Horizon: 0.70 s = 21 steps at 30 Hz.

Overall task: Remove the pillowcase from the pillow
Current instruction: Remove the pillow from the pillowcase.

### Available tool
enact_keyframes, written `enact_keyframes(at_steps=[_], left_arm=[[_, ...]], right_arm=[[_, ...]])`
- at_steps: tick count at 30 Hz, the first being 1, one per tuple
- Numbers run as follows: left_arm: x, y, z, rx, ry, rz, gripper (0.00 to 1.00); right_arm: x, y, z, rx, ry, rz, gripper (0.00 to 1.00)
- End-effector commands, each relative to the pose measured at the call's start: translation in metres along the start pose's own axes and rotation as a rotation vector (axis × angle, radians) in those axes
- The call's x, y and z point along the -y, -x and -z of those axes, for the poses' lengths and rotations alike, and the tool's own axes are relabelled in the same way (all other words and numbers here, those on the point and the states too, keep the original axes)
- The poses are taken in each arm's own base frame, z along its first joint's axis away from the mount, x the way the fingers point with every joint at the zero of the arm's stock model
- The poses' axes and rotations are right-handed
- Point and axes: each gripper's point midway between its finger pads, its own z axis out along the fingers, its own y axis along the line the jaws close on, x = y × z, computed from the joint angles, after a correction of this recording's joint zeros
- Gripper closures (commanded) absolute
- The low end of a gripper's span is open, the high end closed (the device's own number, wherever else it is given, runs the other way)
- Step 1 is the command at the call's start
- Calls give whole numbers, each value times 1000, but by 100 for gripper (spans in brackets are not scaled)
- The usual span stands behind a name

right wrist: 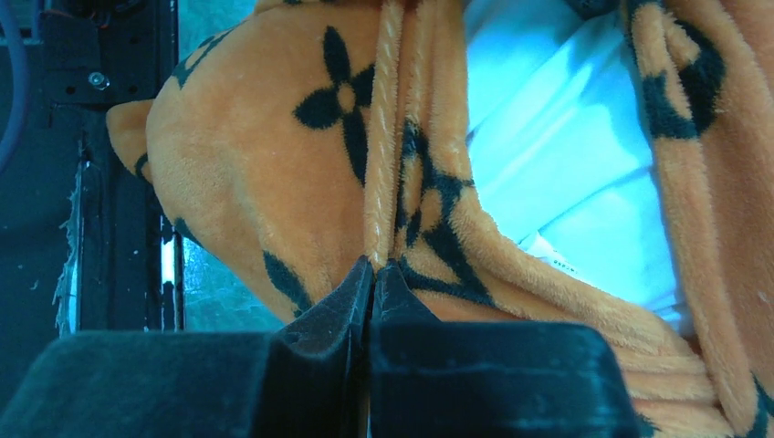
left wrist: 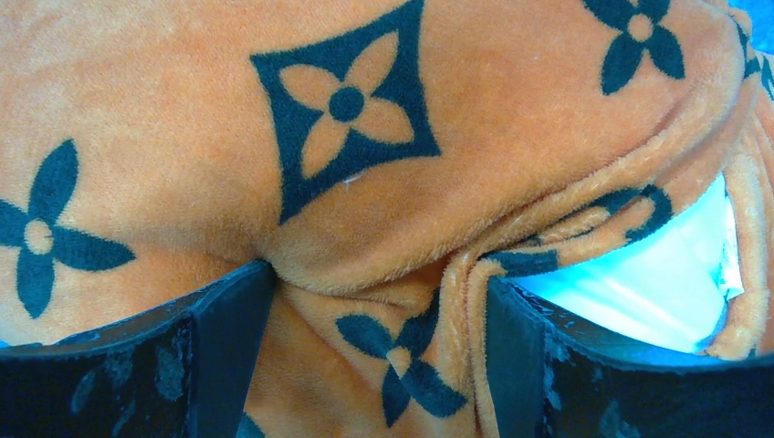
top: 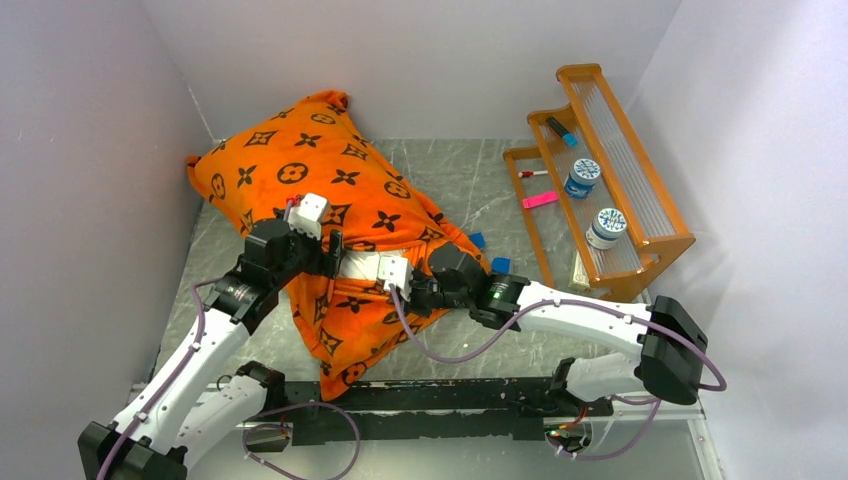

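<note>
**Q:** Fig. 1, nearest the bases: what do your end effectors hold?

**A:** My right end effector (right wrist: pixel 371 274) is pressed together on the hem (right wrist: pixel 383 137) of the pillowcase (top: pixel 300 170), at the open mouth of the cover. My left end effector (left wrist: pixel 374 356) is spread. Its fingers straddle a plush fold just beside that mouth and grip nothing.

**Q:** Where is the pillow?

**A:** The pillow (right wrist: pixel 566 164) shows white through the mouth, between my two wrists. The rest of it is inside the cover, which runs diagonally away from me to the far left corner of the table (top: pixel 470 180). I judge the task barely begun.

**Q:** How is this step done well?

**A:** In my judgement, the pinch should hold the hem alone and not the white cloth beneath it, or cover and filling will travel together. My left should reach into the mouth and take a deep bite of the white end. It can then draw that end out while my right holds the hem back. Plush is likely to drag on the stuffing, so short pulls with regrips should serve better than one long haul.

**Q:** And beyond?

**A:** The rack (top: pixel 600 180) at the far right stands well apart and plays no part.
</note>
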Motion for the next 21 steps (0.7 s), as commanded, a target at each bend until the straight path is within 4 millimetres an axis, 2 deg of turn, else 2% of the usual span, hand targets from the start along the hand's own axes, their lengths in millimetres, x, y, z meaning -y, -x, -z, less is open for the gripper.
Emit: enact_keyframes(at_steps=[1, 4, 8, 11, 14, 17, 19, 21], left_arm=[[-3, -2, -2, -1, 11, 5, 15], [1, 0, -1, 8, -12, -3, 14], [7, 1, -1, 16, -49, -6, 14], [11, 2, 0, 25, -69, -7, 14], [14, 5, 1, 40, -86, -8, 14], [15, 5, 1, 43, -96, -8, 14], [17, 5, 1, 40, -104, -9, 14], [18, 5, 1, 38, -111, -8, 14]], right_arm=[[-29, -43, 18, -194, 48, -117, 100], [-12, -10, 17, -132, -1, -90, 93], [9, 41, 21, -30, -70, -108, 67], [38, 65, 31, 26, -238, -214, 53], [73, 61, 44, 13, -486, -392, 30], [93, 53, 54, -14, -655, -538, 14], [102, 50, 59, -4, -733, -611, 6], [106, 48, 59, 7, -784, -673, 4]])
